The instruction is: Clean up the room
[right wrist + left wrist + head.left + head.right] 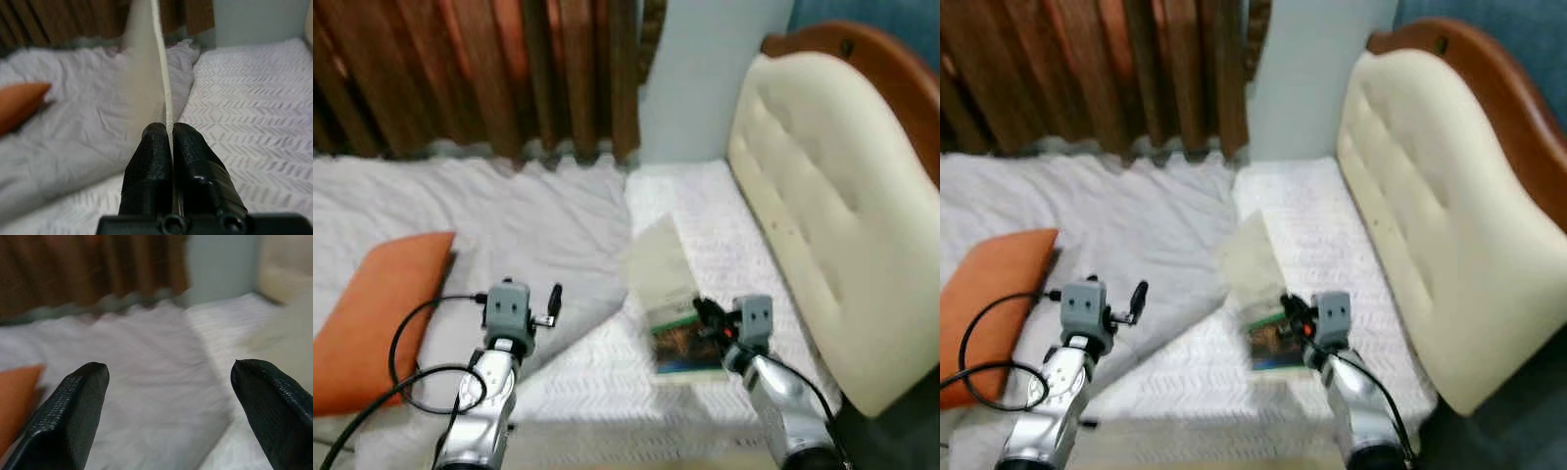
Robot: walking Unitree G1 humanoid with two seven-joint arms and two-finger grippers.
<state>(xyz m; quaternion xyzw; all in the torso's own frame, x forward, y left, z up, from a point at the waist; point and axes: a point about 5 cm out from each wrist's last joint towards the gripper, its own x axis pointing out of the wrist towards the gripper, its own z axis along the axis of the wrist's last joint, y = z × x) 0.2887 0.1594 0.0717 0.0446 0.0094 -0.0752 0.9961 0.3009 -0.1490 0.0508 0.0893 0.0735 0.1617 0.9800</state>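
Flat cream book or magazine with a green band and a picture on its cover, pinched at its near edge by the clenched right tool [168, 142], lifted off the white quilted bed [705, 211]. Left tool [168, 382] released, idle. Next, probably: carrying away. Beyond: orange cushion [377, 318], cream padded headboard [832, 206], brown curtain [470, 69].

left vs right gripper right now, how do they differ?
The left gripper is open and empty; the right gripper is shut on the book or magazine. The left hovers over the grey blanket, the right over the white bedsheet. Both have black fingers.
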